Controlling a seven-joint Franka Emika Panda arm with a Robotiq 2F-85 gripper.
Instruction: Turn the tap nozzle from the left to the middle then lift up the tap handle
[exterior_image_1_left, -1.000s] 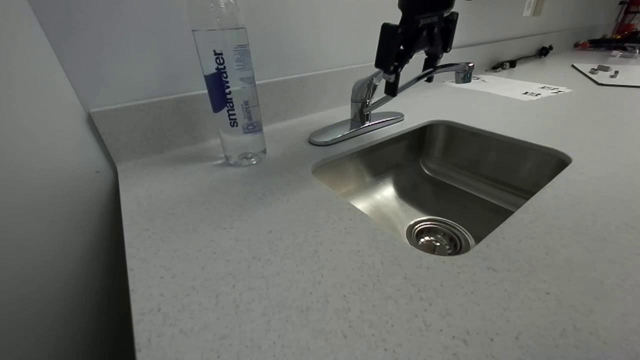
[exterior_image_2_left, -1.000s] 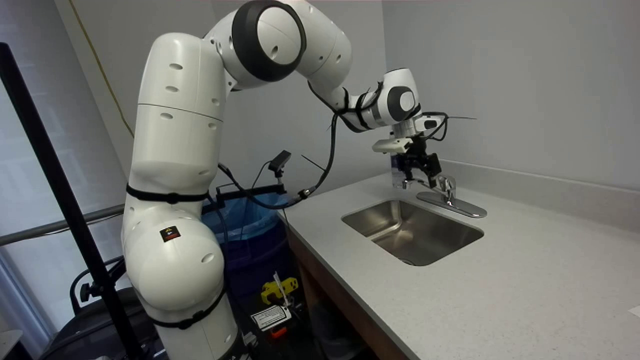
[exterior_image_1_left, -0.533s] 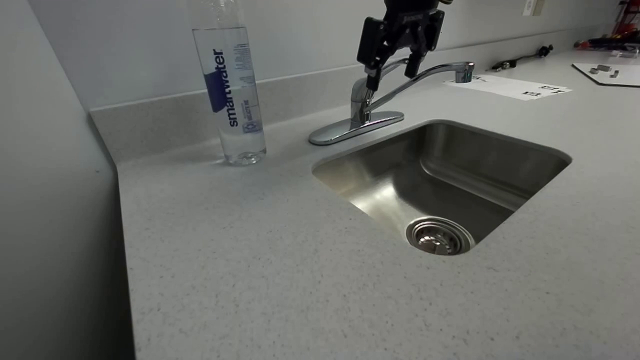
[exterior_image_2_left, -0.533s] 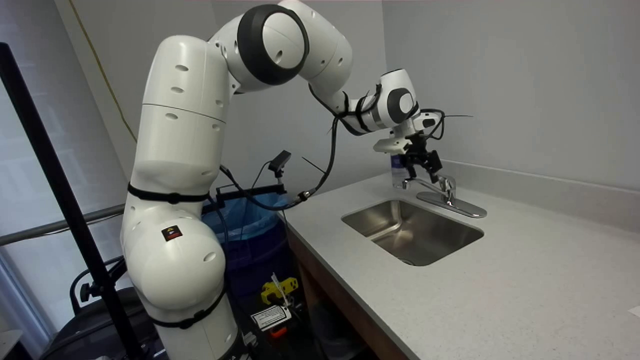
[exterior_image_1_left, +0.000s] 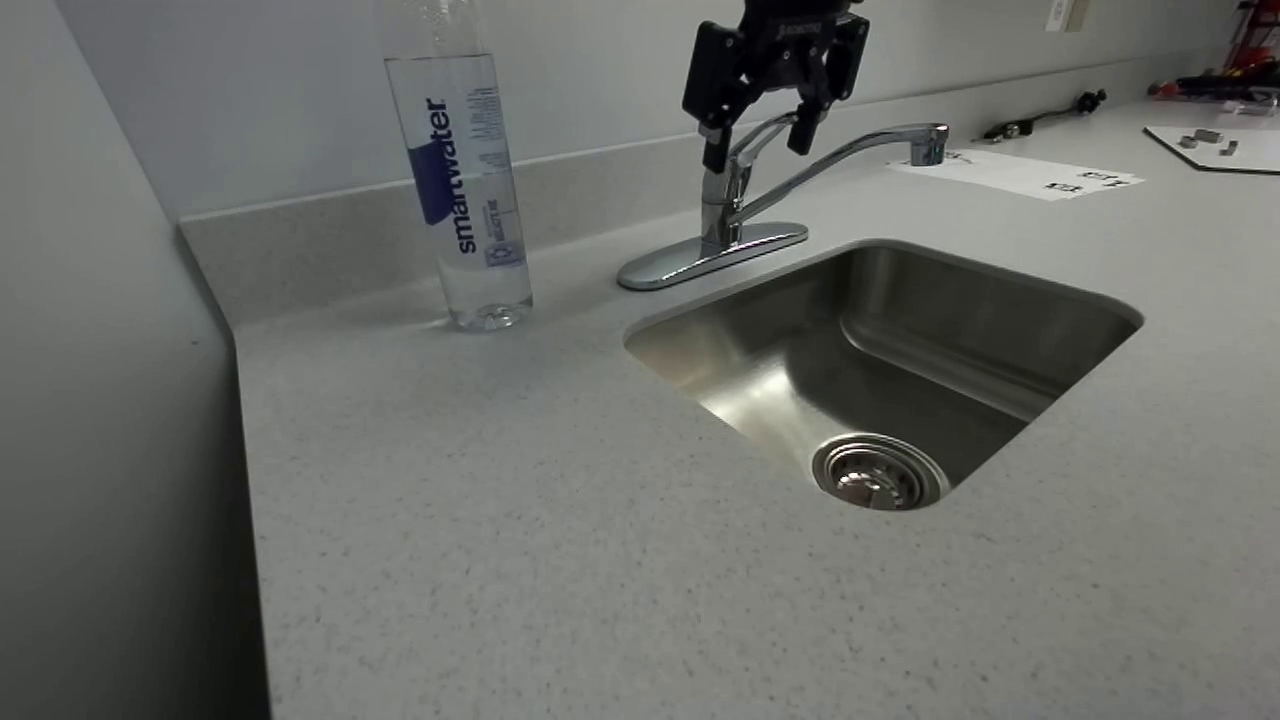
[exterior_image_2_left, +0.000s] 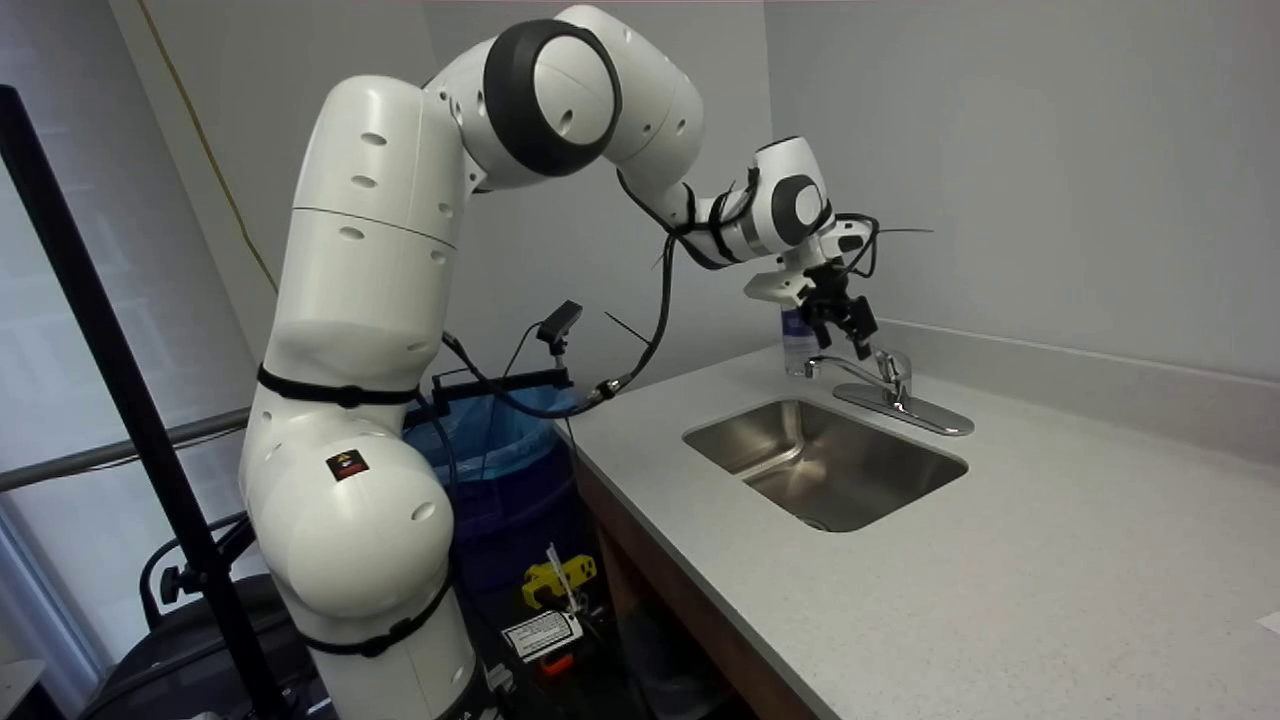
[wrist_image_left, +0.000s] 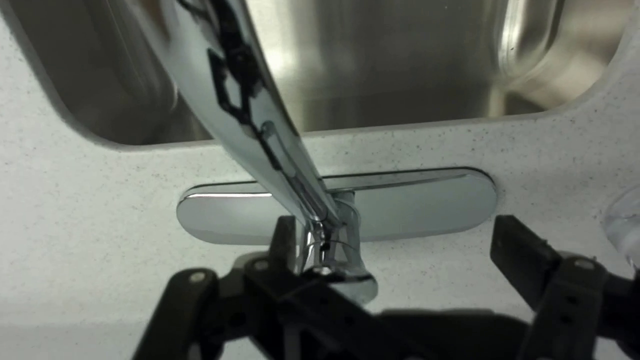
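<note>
In an exterior view I see my end effector (exterior_image_1_left: 760, 147), jaws apart, near the tap handle (exterior_image_1_left: 752, 145); in an exterior view the sink (exterior_image_2_left: 850, 470) lies below it; in the wrist view the spout (wrist_image_left: 245, 112) stretches ahead of it.

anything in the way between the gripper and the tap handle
Nothing visible stands between the gripper and the tap handle: in an exterior view the tap handle shows through the open gripper. The water bottle stands apart from both.
</note>
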